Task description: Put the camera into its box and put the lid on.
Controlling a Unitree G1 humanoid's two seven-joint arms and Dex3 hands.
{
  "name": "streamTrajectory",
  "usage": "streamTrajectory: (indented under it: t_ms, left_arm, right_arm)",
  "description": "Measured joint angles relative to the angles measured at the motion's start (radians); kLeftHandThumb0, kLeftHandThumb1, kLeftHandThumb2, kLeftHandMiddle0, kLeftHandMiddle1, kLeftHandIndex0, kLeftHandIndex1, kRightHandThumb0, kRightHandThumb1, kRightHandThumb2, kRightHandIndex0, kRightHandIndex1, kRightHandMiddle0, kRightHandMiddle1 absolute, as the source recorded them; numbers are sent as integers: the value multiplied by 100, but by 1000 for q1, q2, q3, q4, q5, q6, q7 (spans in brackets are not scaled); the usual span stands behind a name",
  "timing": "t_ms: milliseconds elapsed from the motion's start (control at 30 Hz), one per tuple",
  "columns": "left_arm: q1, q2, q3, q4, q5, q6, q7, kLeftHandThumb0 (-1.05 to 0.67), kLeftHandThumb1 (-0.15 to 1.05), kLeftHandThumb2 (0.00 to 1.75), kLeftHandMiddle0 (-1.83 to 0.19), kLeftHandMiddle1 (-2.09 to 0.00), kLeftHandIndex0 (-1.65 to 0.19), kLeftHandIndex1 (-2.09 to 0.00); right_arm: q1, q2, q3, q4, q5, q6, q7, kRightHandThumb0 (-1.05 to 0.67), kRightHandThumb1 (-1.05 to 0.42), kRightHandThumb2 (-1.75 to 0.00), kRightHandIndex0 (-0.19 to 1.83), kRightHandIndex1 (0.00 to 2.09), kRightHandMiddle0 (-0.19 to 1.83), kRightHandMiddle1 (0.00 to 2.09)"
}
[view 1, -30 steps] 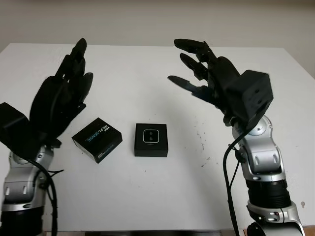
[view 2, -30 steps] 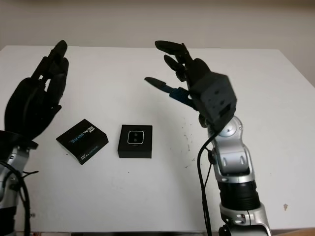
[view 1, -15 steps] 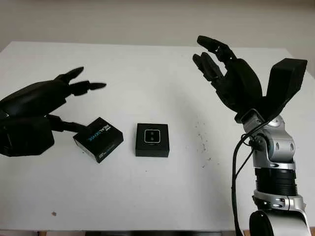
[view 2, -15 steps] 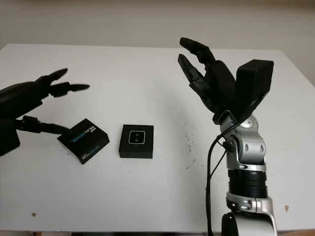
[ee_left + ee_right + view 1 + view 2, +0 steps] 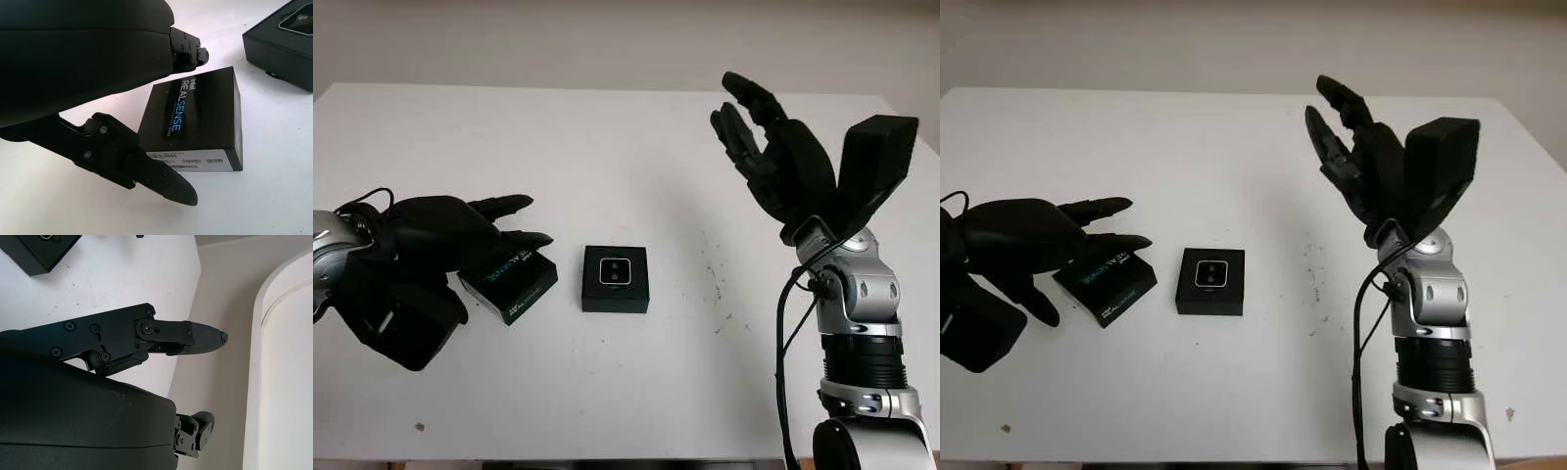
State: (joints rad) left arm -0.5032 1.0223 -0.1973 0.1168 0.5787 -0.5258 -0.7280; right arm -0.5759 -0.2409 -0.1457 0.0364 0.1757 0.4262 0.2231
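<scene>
Two black items lie on our white table (image 5: 607, 127): the lid (image 5: 514, 281), printed REALSENSE, on the left, and just right of it the box (image 5: 615, 279) with the camera (image 5: 614, 271) inside. Our left hand (image 5: 450, 235) hovers open over the lid's left part, holding nothing. Our right hand (image 5: 773, 157) is raised, open, far right.

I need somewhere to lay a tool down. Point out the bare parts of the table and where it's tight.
Far half of the white table, beyond both boxes, is bare; so is the near strip in front of them and the stretch between the open box and the raised right hand. It is crowded where the left hand hovers over the RealSense lid, close beside the open box.
</scene>
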Motion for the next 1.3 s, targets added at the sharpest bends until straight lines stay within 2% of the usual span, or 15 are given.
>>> streamTrajectory:
  t_ms: [167,400,700,1067,1100,1133,1167,1233,1300]
  left_arm:
    - [-23,-24,-26,51,23,-28,18,-57,80,5,-3,-4,5,-3]
    - [-53,-69,-39,162,42,-81,97,-49,84,7,-5,-6,1,-6]
    - [-69,-103,-46,260,-4,-74,83,-31,88,7,-14,-8,-8,-9]
    - [-79,-103,-58,279,-2,-78,84,-27,91,6,-33,-20,-28,-22]
    - [-80,-103,-58,279,-3,-74,80,-26,92,6,-27,-39,-26,-30]
    - [-81,-103,-59,278,-6,-68,71,-26,92,5,-13,-74,-16,-51]
    - [-82,-103,-60,277,-11,-62,63,-25,92,5,-8,-89,-11,-67]
    - [-82,-103,-60,272,-21,-52,49,-22,93,6,-8,-105,-8,-82]
    - [-81,-103,-60,268,-38,-46,44,-15,97,6,-18,-114,-18,-95]
  right_arm:
    - [14,-1,3,-1,-3,-4,7,-53,-105,-40,9,7,-19,66]
    - [21,-1,3,-2,-1,-4,11,-55,-105,-36,10,8,-19,77]
    - [21,-1,17,-2,-5,-4,-8,-50,-105,-36,13,10,-19,93]
    - [21,-1,19,-1,-7,-6,-10,-52,-105,-34,12,10,-19,107]
    - [21,-1,19,0,-7,-10,-10,-53,-105,-34,12,10,-19,106]
    - [20,-1,19,0,-7,-12,-9,-53,-105,-33,12,10,-19,106]
    - [21,-1,19,0,-7,-12,-9,-53,-105,-33,11,10,-19,105]
    - [20,-1,19,1,-5,-12,-9,-52,-105,-33,11,10,-19,105]
    - [20,0,19,1,-4,-11,-9,-52,-105,-30,11,10,-19,109]
